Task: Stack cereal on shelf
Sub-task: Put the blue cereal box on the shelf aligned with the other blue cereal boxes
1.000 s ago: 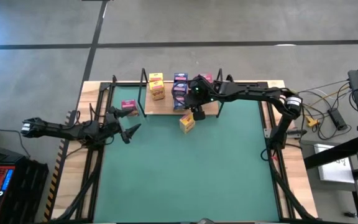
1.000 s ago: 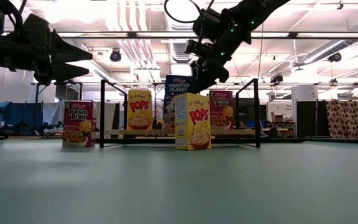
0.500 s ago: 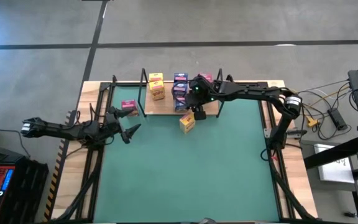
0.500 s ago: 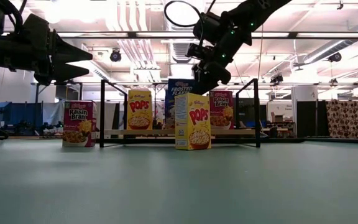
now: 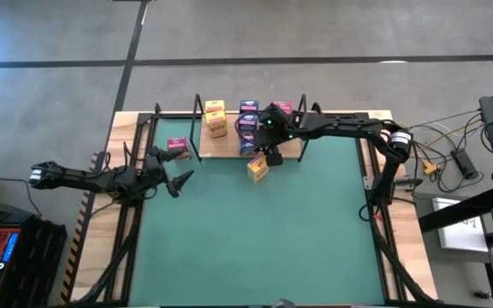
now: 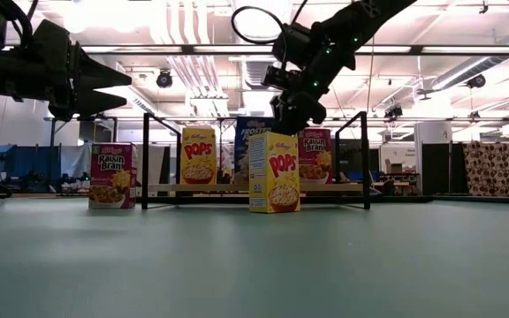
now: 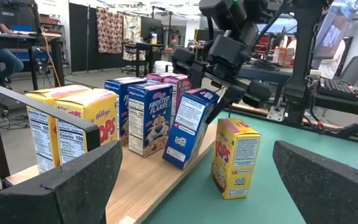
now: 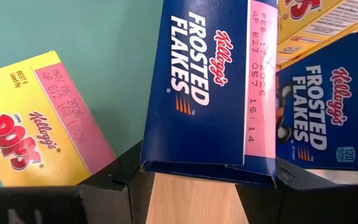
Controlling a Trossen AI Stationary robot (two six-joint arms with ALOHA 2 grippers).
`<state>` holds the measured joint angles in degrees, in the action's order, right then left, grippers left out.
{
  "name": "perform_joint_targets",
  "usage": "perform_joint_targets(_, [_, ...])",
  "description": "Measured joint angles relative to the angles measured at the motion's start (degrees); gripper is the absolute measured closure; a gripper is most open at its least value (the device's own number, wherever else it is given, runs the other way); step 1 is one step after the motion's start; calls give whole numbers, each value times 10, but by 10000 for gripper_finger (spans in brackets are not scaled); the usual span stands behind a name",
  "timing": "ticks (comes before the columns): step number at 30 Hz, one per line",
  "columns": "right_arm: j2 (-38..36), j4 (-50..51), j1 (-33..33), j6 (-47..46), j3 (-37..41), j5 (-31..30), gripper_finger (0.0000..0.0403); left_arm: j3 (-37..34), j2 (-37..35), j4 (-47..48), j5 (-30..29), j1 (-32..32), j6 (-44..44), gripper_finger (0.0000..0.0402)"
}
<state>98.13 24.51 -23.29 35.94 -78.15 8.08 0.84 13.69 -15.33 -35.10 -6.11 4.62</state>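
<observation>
The green mat lay under me, the wooden shelf along its far edge. My right gripper was clamped on a tilted blue Frosted Flakes box whose lower edge touched the shelf board, beside an upright Frosted Flakes box. In my right wrist view my fingers hid the held box's lower corners. A yellow Pops box stood on the mat just near of the shelf, covering most of the held box in the low view. Two more Pops boxes stood at the shelf's left end. A Raisin Bran box stood left of the shelf. My left gripper hovered at the mat's left edge, jaws apart.
</observation>
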Motion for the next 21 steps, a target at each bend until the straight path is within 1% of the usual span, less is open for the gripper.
perform_joint_targets(11, [0, 0, -5, 0, 0, 0, 221, 0, 0, 0, 0, 0, 0, 2])
perform_joint_targets(21, [0, -8, -8, 0, 0, 24, 175, 0, 0, 0, 0, 0, 0, 2])
